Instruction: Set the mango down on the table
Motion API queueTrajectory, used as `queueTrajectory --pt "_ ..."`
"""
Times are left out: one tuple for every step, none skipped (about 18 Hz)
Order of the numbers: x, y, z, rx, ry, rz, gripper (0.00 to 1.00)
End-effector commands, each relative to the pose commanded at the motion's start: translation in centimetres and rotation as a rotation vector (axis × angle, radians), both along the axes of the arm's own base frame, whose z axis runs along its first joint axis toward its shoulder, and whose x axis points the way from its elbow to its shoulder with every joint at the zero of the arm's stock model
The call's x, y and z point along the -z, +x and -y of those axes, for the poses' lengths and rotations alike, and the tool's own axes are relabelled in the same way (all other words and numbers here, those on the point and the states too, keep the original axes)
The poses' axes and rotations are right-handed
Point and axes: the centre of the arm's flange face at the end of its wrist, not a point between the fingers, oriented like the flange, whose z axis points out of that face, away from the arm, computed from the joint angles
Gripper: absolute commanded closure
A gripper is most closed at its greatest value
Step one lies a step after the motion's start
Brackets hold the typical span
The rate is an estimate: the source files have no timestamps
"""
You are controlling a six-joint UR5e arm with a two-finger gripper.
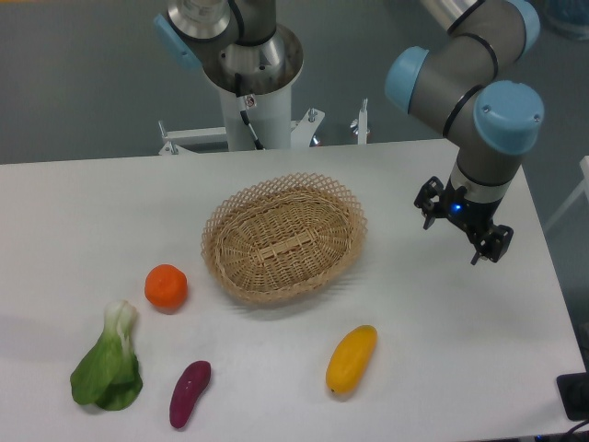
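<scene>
The mango (pixel 351 359) is a yellow-orange oval fruit lying on the white table (pixel 442 313), in front of the wicker basket and near the table's front edge. My gripper (pixel 462 231) hangs above the right side of the table, up and to the right of the mango and well apart from it. Its fingers are spread and hold nothing.
An empty woven wicker basket (pixel 284 237) sits mid-table. A round orange fruit (pixel 166 285) lies to its left. A green leafy vegetable (pixel 109 368) and a purple sweet potato (pixel 190 393) lie at the front left. The robot's base (pixel 248 83) stands behind the table.
</scene>
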Motion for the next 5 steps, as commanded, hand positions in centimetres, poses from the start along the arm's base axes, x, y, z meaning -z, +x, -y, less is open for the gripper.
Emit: queueTrajectory --pt "0.0 -0.01 0.01 0.0 -0.001 -0.001 0.0" --pt "0.11 0.14 -0.12 0.001 -0.003 -0.001 0.0" --pt "0.51 0.24 -0.18 0.003 -0.005 0.004 0.0" --pt "0.67 0.43 -0.22 0.004 -0.004 0.006 0.0" --pt "0.76 0.4 -0.13 0.003 -0.004 0.005 0.0"
